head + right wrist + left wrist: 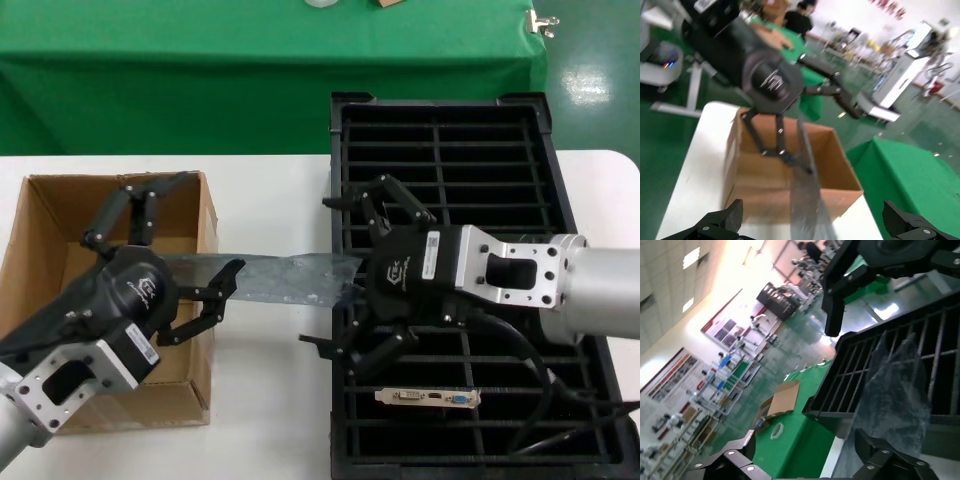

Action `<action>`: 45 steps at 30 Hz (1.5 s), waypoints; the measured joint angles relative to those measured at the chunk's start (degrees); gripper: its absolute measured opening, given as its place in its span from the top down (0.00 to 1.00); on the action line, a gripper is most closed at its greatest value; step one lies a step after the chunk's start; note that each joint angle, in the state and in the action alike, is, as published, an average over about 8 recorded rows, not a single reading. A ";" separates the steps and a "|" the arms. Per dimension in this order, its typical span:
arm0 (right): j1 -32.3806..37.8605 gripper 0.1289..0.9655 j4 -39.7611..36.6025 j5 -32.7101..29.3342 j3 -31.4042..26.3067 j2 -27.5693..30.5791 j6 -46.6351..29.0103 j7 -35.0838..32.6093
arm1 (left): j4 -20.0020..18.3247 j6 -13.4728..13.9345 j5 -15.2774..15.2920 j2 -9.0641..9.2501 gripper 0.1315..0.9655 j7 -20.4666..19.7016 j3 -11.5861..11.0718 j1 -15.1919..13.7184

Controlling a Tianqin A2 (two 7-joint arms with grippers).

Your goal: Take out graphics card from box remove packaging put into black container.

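The packaging (280, 278), a crinkled grey-silver bag, stretches in a strip from the box's right wall to the black container's left rim. It runs between my two grippers. My left gripper (185, 235) hangs over the brown cardboard box (40, 200) with its jaws spread wide, and the bag (895, 385) brushes one finger. My right gripper (330, 275) stands open over the black container (540, 110), the bag (807, 200) passing loose between its jaws. The graphics card (428, 397) lies bare in a near slot of the container, its silver bracket showing.
The box and the container stand on a white table (270, 190). A green-draped table (200, 80) runs along the back. My right arm's cable (535, 400) loops over the container's near slots.
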 joint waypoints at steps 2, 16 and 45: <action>-1.47 0.00 -0.39 0.97 0.81 -0.49 2.01 -0.78 | 0.68 -0.80 -0.94 0.56 0.39 -0.26 -0.03 0.17; -11.77 0.00 -3.17 7.80 6.51 -3.96 16.18 -6.36 | 5.43 -6.40 -7.56 4.52 0.12 -2.12 -0.21 1.36; -33.12 0.00 -8.90 21.94 18.32 -11.15 45.51 -17.90 | 15.28 -18.01 -21.26 12.73 0.00 -5.95 -0.59 3.83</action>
